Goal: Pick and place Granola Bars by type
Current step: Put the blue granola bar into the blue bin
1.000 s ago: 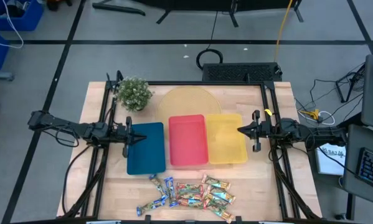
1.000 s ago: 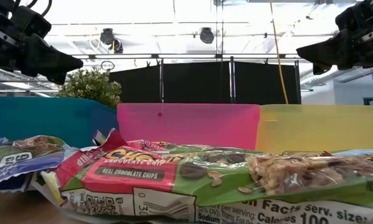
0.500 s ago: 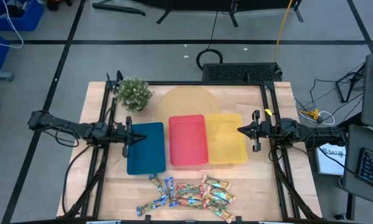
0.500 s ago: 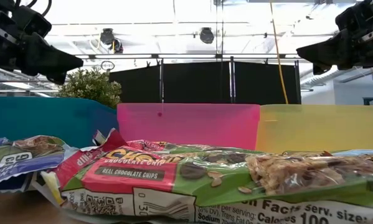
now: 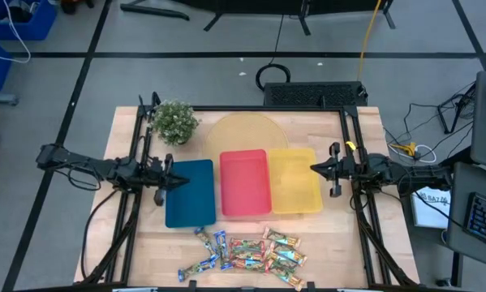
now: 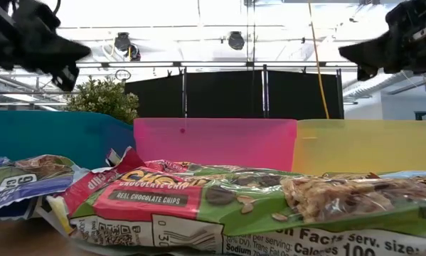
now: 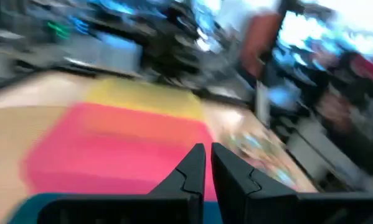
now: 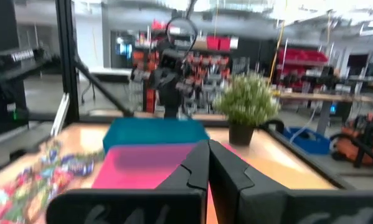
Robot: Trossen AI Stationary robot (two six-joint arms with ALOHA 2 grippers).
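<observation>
Three trays side by side at mid-table, one per bar type by the look of it: blue tray [image 5: 189, 192] left of the red tray [image 5: 245, 183], yellow tray [image 5: 295, 180] right of it, all apparently bare inside, so sorting judged not yet begun. Bars [image 5: 243, 253] heaped loose just in front of the red tray, toward the table's near edge, blue-silver ones to the left of the pile, red-green and orange-gold ones mixed to the right; in the low view a red-green wrapper [image 6: 198, 206] fills the foreground with the tray walls behind. Plant [image 5: 175, 122] well behind the blue tray, out of the work area. Left gripper [image 5: 163, 180] raised at the blue tray's left edge, pointing toward the red tray, fingers [image 7: 187, 174] drawn together with only a thin slit between, holding nothing. Right gripper [image 5: 320, 169] poised at the yellow tray's right edge, facing the red tray from the other side, fingers [image 8: 195, 171] likewise pressed almost together, empty, touching nothing. Both placed level and apart from the bars, probably a ready stance before a first reach to the pile.
</observation>
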